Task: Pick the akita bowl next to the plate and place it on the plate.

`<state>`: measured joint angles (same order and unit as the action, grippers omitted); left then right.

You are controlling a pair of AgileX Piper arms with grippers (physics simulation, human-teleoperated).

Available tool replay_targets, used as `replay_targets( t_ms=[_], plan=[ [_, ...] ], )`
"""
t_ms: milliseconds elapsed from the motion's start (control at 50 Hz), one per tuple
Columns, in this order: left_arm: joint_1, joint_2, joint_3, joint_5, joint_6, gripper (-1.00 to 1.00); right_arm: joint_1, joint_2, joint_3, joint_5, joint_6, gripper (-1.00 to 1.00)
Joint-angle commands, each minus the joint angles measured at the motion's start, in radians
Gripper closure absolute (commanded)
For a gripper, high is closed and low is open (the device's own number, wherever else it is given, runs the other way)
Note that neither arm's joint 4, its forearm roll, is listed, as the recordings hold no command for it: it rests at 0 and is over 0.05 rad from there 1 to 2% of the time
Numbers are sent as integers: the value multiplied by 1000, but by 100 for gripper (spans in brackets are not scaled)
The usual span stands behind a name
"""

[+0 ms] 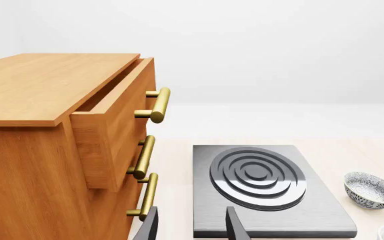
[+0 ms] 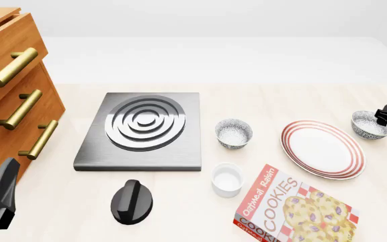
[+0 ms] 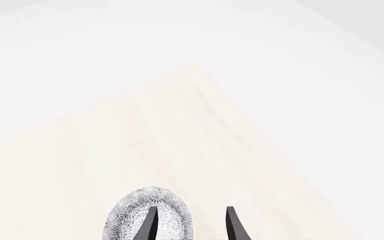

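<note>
The plate (image 2: 322, 149), white with red rim stripes, lies at the table's right. One speckled akita bowl (image 2: 370, 124) sits just beyond the plate's right edge. My right gripper (image 2: 386, 116) is over this bowl's right rim. In the right wrist view this bowl (image 3: 168, 220) is under the open right gripper (image 3: 190, 225), with one fingertip (image 3: 150, 222) in front of it. A second akita bowl (image 2: 234, 133) stands left of the plate and shows as the bowl (image 1: 370, 189) in the left wrist view. My left gripper (image 1: 192, 227) is open and empty, low near the cabinet.
A wooden cabinet (image 2: 8, 96) with brass handles stands at the left, its top drawer (image 1: 112, 125) pulled out. A grey stove plate (image 2: 143, 128) lies mid-table, with a black knob (image 2: 131, 201) in front. A white ramekin (image 2: 227, 179) and a cookie box (image 2: 291, 206) sit near the front.
</note>
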<state>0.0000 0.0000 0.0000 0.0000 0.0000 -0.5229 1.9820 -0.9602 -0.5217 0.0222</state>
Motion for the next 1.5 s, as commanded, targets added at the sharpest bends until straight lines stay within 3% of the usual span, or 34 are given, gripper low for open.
replay_targets(
  t_ms=[20,140,1100,1500],
  plan=[
    [0,0,0,0,0,-100,-5,24,-20,30,0,-100],
    [0,0,0,0,0,-100,-19,34,-18,24,-16,-100],
    [0,0,0,0,0,-100,-9,138,-107,141,29,-100],
    [0,0,0,0,0,-100,-3,155,-100,139,18,-100]
  ],
)
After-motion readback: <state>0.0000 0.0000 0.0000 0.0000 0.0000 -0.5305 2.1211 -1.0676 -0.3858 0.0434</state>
